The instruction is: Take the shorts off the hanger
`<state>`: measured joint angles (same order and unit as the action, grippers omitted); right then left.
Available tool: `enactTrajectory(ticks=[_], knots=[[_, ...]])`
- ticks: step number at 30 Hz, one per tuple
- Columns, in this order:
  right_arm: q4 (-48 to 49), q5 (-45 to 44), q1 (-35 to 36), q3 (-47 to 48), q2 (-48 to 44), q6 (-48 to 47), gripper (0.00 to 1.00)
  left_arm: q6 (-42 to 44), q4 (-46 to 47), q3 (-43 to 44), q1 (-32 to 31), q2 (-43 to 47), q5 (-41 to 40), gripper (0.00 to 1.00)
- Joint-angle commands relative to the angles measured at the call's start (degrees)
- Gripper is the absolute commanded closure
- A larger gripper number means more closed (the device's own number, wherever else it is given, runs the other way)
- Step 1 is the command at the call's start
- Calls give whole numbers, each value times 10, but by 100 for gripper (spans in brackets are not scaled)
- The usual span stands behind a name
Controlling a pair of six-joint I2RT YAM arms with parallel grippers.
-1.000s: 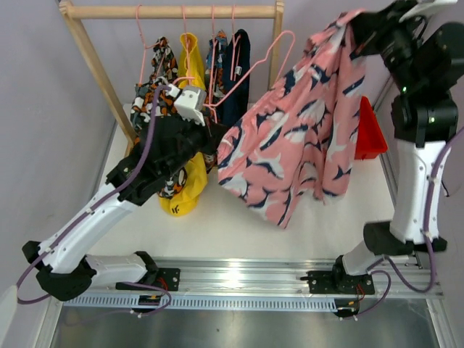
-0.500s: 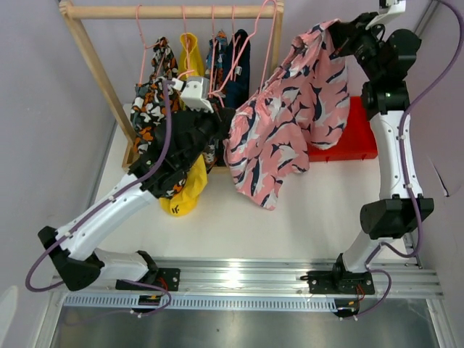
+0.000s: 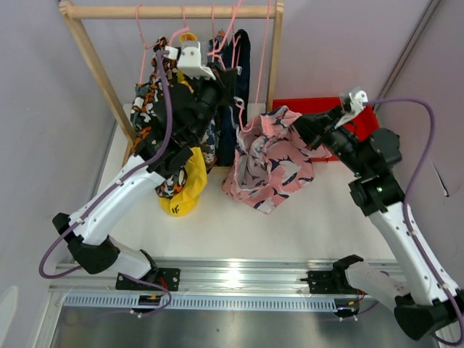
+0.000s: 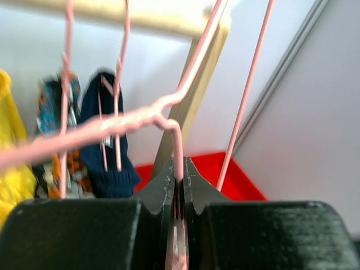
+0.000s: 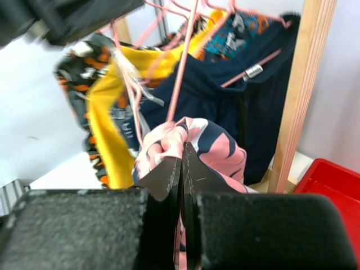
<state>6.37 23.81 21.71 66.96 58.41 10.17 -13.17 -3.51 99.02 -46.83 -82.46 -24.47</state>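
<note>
Shorts [image 3: 264, 163] in pink trail from clamped right end effector [image 5: 181, 157]; left end effector [image 4: 178, 175] pinches hanger [image 4: 129, 121].

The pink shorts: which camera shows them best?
The top external view: the whole pink shorts show, bunched and hanging from the right gripper. The right wrist view shows only a pinched fold. The left wrist view shows none, just a pink hanger.

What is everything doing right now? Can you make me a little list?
Left end effector: shut on pink hanger
Right end effector: shut on pink shorts
Pink shorts: bunched up, held above the table, beside the red bin
Hanging on the rack: yellow shorts, navy shorts, camouflage shorts
</note>
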Motion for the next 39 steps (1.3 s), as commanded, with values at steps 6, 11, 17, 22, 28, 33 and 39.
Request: enactTrajectory(ticks=[6, 11, 17, 22, 28, 33, 39], knots=[[-111, -21, 44, -38, -100, -17, 100, 78, -3, 146, 1, -10, -23, 69], [-116, -47, 60, -107, -170, 18, 100, 83, -59, 224, 1, -25, -20, 100], [-131, -74, 61, -83, -181, 16, 100, 68, -99, 209, 1, -18, 15, 100], [-151, -264, 62, 13, -117, -35, 100, 64, -106, 159, 1, 9, 23, 100], [-152, -372, 33, 349, 100, -138, 100, 61, -127, 56, 0, 111, 18, 100], [-225, -346, -104, 768, 375, -110, 100, 66, -140, -22, 1, 182, -3, 100], [-8, -356, -212, 807, 453, -24, 100, 54, -162, -23, 1, 179, 25, 100]])
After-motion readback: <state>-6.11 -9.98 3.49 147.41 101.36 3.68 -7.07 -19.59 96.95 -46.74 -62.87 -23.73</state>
